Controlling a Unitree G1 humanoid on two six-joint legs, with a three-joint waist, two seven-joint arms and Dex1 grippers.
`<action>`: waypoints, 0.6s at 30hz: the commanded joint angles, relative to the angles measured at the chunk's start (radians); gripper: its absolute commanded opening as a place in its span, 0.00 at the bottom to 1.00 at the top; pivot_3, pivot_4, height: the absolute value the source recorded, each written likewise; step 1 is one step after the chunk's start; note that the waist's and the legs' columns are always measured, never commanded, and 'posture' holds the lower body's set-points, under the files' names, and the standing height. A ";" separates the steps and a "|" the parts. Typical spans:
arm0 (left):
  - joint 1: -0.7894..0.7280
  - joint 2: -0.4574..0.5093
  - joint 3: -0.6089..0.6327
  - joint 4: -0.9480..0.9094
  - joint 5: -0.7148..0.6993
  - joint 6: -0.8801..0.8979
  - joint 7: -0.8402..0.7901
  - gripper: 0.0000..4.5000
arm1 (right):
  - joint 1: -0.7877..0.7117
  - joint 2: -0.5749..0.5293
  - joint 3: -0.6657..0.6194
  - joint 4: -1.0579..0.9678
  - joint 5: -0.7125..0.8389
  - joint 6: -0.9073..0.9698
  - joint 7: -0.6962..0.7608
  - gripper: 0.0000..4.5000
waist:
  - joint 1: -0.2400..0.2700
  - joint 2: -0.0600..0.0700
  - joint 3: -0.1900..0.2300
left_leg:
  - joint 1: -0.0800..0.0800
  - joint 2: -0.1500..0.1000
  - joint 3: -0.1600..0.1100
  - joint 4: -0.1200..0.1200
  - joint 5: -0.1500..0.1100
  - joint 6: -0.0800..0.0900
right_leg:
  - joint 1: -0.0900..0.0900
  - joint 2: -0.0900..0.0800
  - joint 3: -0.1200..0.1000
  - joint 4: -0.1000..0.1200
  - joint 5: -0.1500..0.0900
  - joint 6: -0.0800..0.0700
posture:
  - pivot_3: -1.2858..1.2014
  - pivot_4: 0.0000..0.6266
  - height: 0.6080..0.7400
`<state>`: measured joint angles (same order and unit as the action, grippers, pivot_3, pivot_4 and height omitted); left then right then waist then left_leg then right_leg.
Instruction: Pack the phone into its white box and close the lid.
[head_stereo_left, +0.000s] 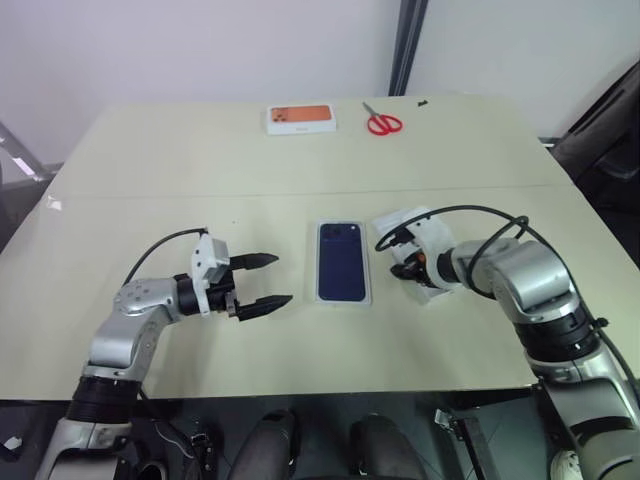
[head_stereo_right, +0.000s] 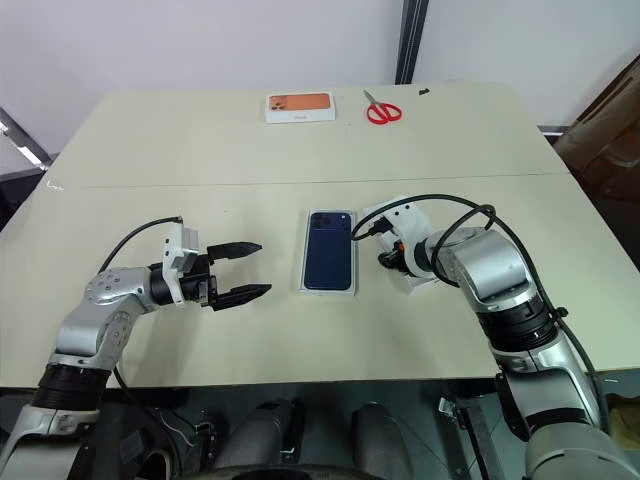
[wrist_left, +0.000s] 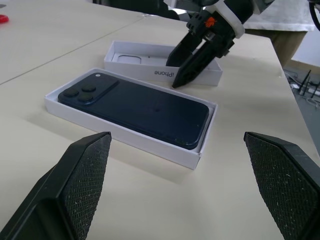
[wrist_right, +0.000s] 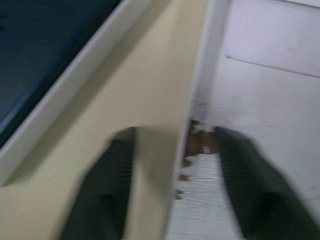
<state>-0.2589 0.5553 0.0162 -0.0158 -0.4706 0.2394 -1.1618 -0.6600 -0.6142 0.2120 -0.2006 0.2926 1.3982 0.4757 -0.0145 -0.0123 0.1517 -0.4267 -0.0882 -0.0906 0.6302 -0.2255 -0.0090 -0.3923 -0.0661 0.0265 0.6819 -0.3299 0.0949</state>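
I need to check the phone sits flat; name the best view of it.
Left wrist view: the phone lies flat in the white box, close and whole. Both eye views show it small from above; the right wrist view catches a dark corner.

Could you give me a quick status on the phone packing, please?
Left gripper open, idle. Right gripper straddling the lid wall. Phone already in the white box. Nothing in the way.

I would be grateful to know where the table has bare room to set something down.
The wide strip between the white box holding the phone and the far edge, where the orange-pictured box and scissors lie, is bare. So is the near edge in front of the white box. It is crowded between the white box and the lid, where the right end effector works.
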 joint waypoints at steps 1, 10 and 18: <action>-0.001 -0.005 0.002 -0.041 -0.016 0.009 0.013 1.00 | -0.016 -0.013 0.007 0.002 -0.018 -0.018 -0.011 0.01 | 0.000 0.000 0.000 | 0.000 0.000 0.000 0.000 0.000 0.000 | 0.000 0.000 0.000 0.000 0.000 0.000 | 0.52 0.24 0.95; -0.004 -0.007 0.005 -0.044 -0.019 0.023 0.021 1.00 | -0.026 0.030 -0.040 0.028 -0.038 -0.006 -0.074 0.00 | 0.000 0.000 0.000 | 0.000 0.000 0.000 0.000 0.000 0.000 | 0.000 0.000 0.000 0.000 0.000 0.000 | 0.52 0.24 0.95; -0.024 -0.010 0.019 -0.023 -0.019 0.021 0.038 1.00 | -0.067 0.080 -0.133 0.065 -0.043 -0.267 -0.080 0.00 | 0.000 0.000 0.000 | 0.000 0.000 0.000 0.000 0.000 0.000 | 0.000 0.000 0.000 0.000 0.000 0.000 | 0.52 0.24 0.95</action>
<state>-0.2651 0.5467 0.0152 -0.0224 -0.4713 0.2603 -1.1313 -0.6786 -0.5501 0.1340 -0.1167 0.2501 1.2253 0.3899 -0.0146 -0.0119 0.1519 -0.4267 -0.0883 -0.0902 0.6300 -0.2255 -0.0090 -0.3927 -0.0660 0.0266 0.6821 -0.3299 0.0949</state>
